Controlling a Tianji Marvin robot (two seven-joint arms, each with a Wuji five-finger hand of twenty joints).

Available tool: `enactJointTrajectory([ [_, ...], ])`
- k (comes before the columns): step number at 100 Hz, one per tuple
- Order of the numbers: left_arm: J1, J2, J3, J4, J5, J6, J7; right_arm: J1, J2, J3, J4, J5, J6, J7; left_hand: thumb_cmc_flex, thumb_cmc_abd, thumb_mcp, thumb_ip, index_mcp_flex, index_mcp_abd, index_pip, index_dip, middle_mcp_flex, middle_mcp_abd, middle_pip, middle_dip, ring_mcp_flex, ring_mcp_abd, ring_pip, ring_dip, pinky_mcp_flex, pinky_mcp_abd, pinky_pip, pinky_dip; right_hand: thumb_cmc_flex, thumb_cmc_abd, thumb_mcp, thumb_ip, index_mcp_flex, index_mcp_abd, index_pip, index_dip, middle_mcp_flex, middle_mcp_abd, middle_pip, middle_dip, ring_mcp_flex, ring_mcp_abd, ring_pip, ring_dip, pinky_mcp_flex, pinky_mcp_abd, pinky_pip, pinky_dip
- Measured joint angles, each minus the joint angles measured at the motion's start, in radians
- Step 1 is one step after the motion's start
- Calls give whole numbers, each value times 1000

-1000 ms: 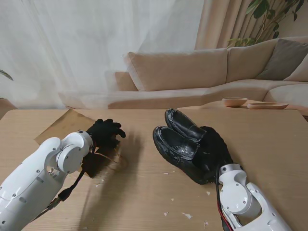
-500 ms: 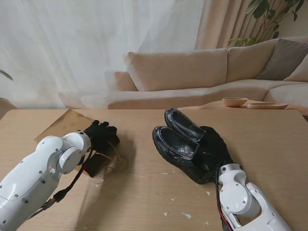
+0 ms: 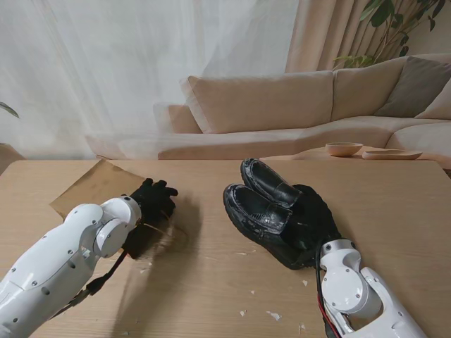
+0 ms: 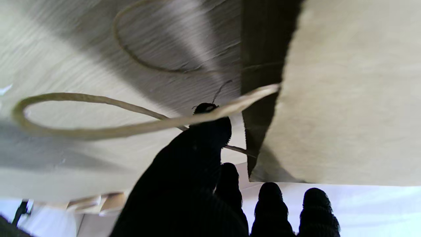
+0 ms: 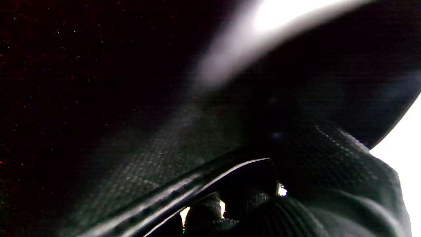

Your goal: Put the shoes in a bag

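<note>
Shoes (image 3: 264, 203) side by side mid-bench, toes toward the left, heels against the right hand (image 3: 315, 220). Right hand wrapped round the heel ends, fingers hidden behind leather; right wrist view nearly black, pressed close to a shoe (image 5: 296, 108), grip not quite readable but part open at the pair. Bag (image 3: 99, 184) flat on the left, its far corner near the bench (image 3: 394, 211) edge, its near end under the left hand (image 3: 151, 197). Left hand loosely spread over the bag mouth, one finger (image 4: 204, 141) touching a cord handle (image 4: 98, 130) without pinching it; second handle loop (image 4: 144, 62) lying on the wood. Bag mouth (image 4: 260, 82) showing as a dark slot, barely parted. Open wood between bag and shoes, and wide free bench right of the shoes. Paper scraps (image 3: 273, 315) scattered nearer to me.
</note>
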Motion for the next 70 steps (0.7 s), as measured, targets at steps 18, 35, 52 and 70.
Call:
enactJointTrajectory([
  [18, 33, -17, -48, -19, -107, 29, 18, -11, 3, 5, -12, -4, -8, 19, 36, 22, -22, 6, -55, 60, 49, 104, 9, 7, 83, 1, 0, 0, 3, 24, 0, 0, 0, 0, 1, 0, 0, 0, 0, 0, 0, 0, 0, 0, 0, 0, 0, 0, 0, 0, 0, 0, 1, 0],
  [35, 63, -18, -83, -60, -135, 31, 19, -31, 16, 9, -38, -25, -13, 77, 37, 30, -19, 7, -66, 100, 50, 112, 35, 38, 133, 26, 0, 3, 16, 55, 0, 0, 0, 0, 22, 1, -13, 0, 0, 18, 0, 8, 1, 7, 0, 0, 0, 0, 1, 0, 3, 0, 2, 0],
  [52, 76, -20, -111, -76, -174, 9, 33, -52, 31, 11, -57, -45, -18, 134, 39, 40, -9, 7, -94, 136, 61, 180, 70, 76, 182, 64, 0, 14, 28, 110, 0, 9, 0, 4, 27, 2, -17, 0, 0, 26, 0, 9, 1, 11, 0, 0, 0, 0, 3, 2, 5, 0, 2, 0],
  [70, 80, -22, -118, -93, -186, 4, 46, -52, 46, -10, -58, -43, -24, 171, 40, 40, -2, 7, -96, 147, 62, 203, 91, 90, 204, 89, 0, 23, 34, 136, 0, 13, 0, 13, 37, 10, -34, 0, 0, 35, 0, 9, 1, 13, 0, 0, 0, 0, 4, 3, 9, 0, 2, 0],
])
